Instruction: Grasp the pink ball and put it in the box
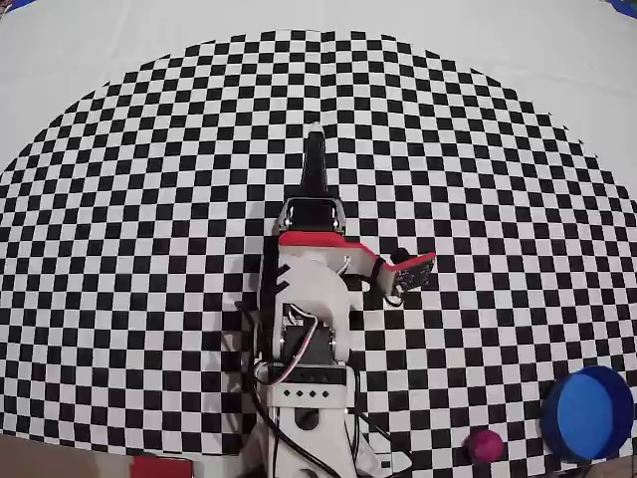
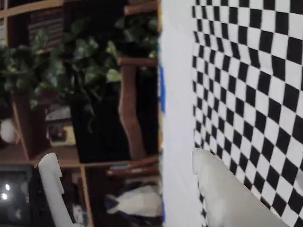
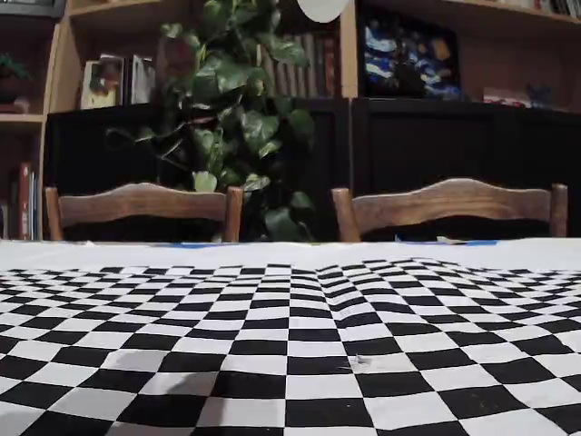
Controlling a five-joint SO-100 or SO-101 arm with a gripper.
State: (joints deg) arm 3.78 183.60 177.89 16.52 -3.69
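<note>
A black-and-white checkered cloth (image 1: pixel 149 249) covers the table. The pink ball (image 1: pixel 486 444), small, round and magenta, lies at the overhead view's lower right, just beside the round blue box (image 1: pixel 587 412). The jaws stand apart, holding nothing.

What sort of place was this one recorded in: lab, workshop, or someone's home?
Most likely a home living or dining room: two wooden chairs stand behind the checkered table cover, with a leafy houseplant and bookshelves along the wall.
</note>
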